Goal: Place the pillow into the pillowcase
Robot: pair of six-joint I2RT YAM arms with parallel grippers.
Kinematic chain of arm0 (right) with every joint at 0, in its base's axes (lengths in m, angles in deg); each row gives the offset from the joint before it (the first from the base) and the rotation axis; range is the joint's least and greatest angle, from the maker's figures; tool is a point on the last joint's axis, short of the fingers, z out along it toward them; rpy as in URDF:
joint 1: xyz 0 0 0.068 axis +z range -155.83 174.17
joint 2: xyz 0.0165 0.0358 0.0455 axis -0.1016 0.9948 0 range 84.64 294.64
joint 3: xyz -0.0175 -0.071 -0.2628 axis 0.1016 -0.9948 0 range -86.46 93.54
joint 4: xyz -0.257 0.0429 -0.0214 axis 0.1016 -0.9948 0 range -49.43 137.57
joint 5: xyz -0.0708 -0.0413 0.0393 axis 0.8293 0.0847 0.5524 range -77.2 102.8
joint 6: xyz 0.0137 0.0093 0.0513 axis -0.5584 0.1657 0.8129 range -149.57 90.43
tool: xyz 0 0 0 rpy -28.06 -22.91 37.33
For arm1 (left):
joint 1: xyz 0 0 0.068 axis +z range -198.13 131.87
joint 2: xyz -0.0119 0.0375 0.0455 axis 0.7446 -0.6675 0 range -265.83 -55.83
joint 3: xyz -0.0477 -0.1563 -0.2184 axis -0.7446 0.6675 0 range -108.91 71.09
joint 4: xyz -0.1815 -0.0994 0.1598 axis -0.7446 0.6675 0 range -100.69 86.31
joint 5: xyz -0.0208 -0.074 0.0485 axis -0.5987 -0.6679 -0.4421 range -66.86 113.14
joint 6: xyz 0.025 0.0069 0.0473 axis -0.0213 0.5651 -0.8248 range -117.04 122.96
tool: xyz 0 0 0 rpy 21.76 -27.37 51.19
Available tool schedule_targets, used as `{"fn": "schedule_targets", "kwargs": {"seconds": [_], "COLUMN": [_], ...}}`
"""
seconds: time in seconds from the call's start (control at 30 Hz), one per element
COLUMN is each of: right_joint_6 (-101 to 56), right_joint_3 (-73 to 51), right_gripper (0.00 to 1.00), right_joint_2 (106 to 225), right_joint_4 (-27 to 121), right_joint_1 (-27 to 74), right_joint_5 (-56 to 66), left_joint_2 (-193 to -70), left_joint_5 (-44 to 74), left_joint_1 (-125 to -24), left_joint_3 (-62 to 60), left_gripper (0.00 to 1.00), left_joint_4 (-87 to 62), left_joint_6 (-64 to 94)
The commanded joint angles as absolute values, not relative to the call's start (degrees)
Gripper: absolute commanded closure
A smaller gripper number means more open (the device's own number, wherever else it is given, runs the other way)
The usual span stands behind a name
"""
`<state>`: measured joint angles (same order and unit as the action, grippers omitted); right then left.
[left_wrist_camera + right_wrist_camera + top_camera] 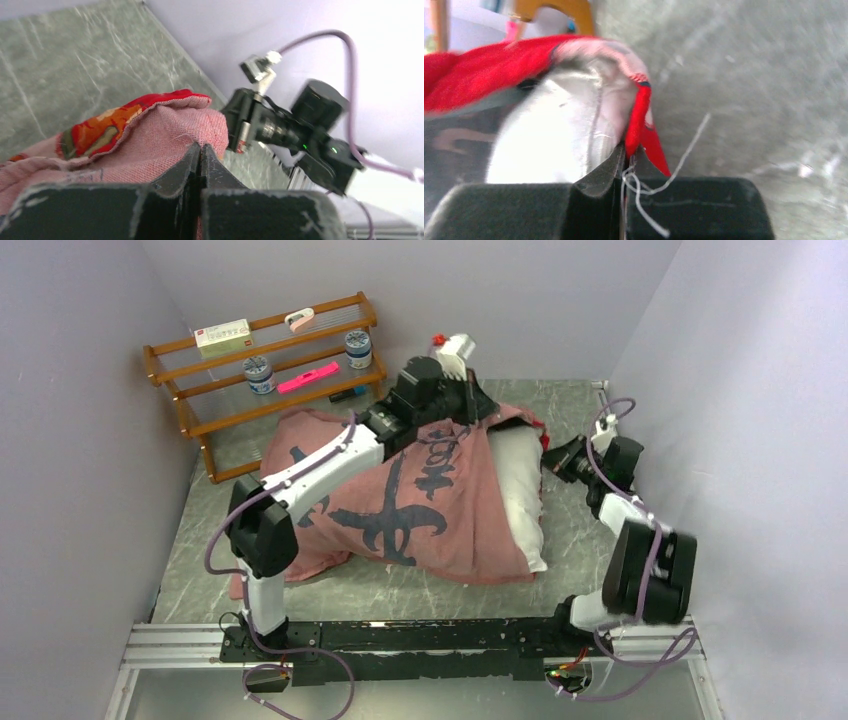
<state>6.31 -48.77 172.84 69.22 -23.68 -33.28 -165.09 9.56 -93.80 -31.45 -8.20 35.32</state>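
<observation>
Pillowcase (400, 500) lies pale side out across the middle of the table (560, 570), dark print showing through. It covers most of the pillow (520, 495); a white strip of pillow is bare along the case's right edge, at the open mouth.

Left gripper (201, 147): jaws closed, pink cloth of the case pinched between them just below the red hem, at the far edge of the mouth. The hem folds over here and shows the printed side.

Right gripper (625, 150): jaws closed on the red hem at the far right corner of the mouth. The white pillow bulges just left of the fingers, touching the hem. A loose white thread trails over the fingertips.

The two grippers sit near each other at the far right corner. The left arm reaches diagonally over the case and hides part of it from above.

Wooden rack (200, 410) stands at the far left, apart from the case, holding two jars (259, 373), a pink bar (308, 377) and a box (222, 335)
</observation>
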Motion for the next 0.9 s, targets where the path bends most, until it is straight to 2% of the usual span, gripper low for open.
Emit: {"fn": "schedule_targets", "kwargs": {"seconds": [0.0,0.13,0.23,0.37,0.5,0.57,0.63,0.7,0.77,0.87], "right_joint_6": [9.53,13.24,16.84,20.95,18.81,19.22,19.41,18.59,14.80,11.07], "right_joint_3": [-42.88,-33.49,-23.35,-0.53,21.49,23.16,18.69,15.09,21.91,38.54], "right_gripper": [1.00,1.00,1.00,1.00,1.00,1.00,1.00,1.00,1.00,1.00], "right_joint_2": [156.34,147.37,146.02,152.58,163.72,165.92,163.56,160.71,162.70,169.30], "right_joint_4": [58.94,52.98,52.37,53.34,43.69,38.90,41.11,44.09,40.98,40.34], "right_joint_1": [-19.09,-11.72,-7.15,-6.87,-6.89,-6.82,-6.64,-6.77,-7.78,-9.34], "right_joint_5": [-22.61,-15.21,-11.66,-9.36,-3.41,-5.07,-5.27,-1.27,3.42,9.26], "left_joint_2": [-156.68,-154.19,-152.29,-153.12,-157.81,-158.13,-157.32,-157.03,-157.78,-160.87], "left_joint_5": [7.32,3.32,1.35,-0.19,-4.43,-8.15,-10.17,-9.81,-8.63,-7.94], "left_joint_1": [-88.79,-83.00,-79.23,-75.29,-73.97,-74.19,-74.32,-74.25,-74.23,-74.23], "left_joint_3": [-31.88,-31.14,-31.75,-41.10,-50.99,-47.82,-43.11,-42.45,-44.32,-48.31], "left_gripper": [0.95,0.95,0.95,0.95,0.95,0.95,0.95,0.95,0.95,0.95], "left_joint_4": [-14.33,-16.76,-18.18,-16.38,-17.14,-24.55,-31.91,-31.38,-28.13,-31.78], "left_joint_6": [39.19,44.04,46.29,48.43,53.87,60.47,65.93,65.13,62.97,67.85]}}
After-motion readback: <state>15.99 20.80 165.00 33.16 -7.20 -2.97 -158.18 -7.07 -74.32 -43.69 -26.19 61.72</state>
